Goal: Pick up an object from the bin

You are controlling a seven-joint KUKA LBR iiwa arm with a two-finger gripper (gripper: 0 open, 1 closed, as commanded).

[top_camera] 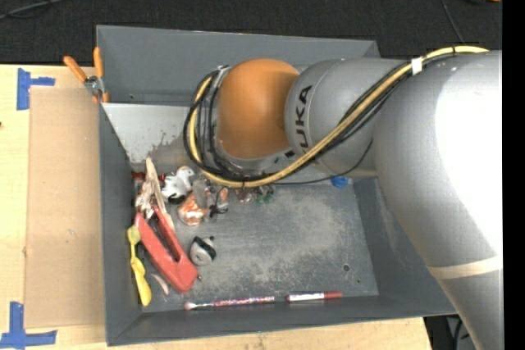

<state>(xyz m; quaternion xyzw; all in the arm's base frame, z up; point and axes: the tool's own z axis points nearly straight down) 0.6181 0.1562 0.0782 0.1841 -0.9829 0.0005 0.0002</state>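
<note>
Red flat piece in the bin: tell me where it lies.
Camera view: the red flat piece lies slanted in the bin's lower-left corner, a yellow stick beside it on the left and a small black-and-white object just to its right.

Bulky grey arm (426,176), black KUKA lettering (302,117); rounded orange wrist cover (254,106), black and yellow cables (198,131)

Right half of bin floor (312,250) mostly free; heap (166,246) crowds left side

Arm (435,176) reaches in from right, orange wrist cover (254,106) uppermost, cables (361,106) alongside.
</note>
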